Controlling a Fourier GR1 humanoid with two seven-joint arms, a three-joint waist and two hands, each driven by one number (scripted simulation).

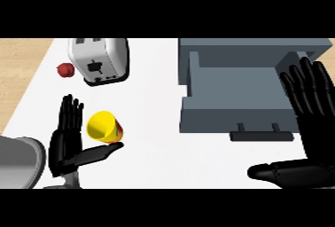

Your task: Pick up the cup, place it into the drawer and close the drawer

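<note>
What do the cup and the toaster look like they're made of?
Cup: probably plastic with a smooth finish. It is an even bright yellow with no grain and no glints.
Toaster: likely metal with a satin finish, as its sides are pale grey-white with soft shading. It could also be plastic.

White counter [157, 146], toaster [99, 60], open drawer [232, 119]

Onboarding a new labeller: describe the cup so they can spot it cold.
On the white counter, look left of the open grey drawer and below the toaster. The cup lies on its side next to the left hand, just above its thumb. It is the only bright yellow thing there; the small thing by the toaster is red and round.
</note>
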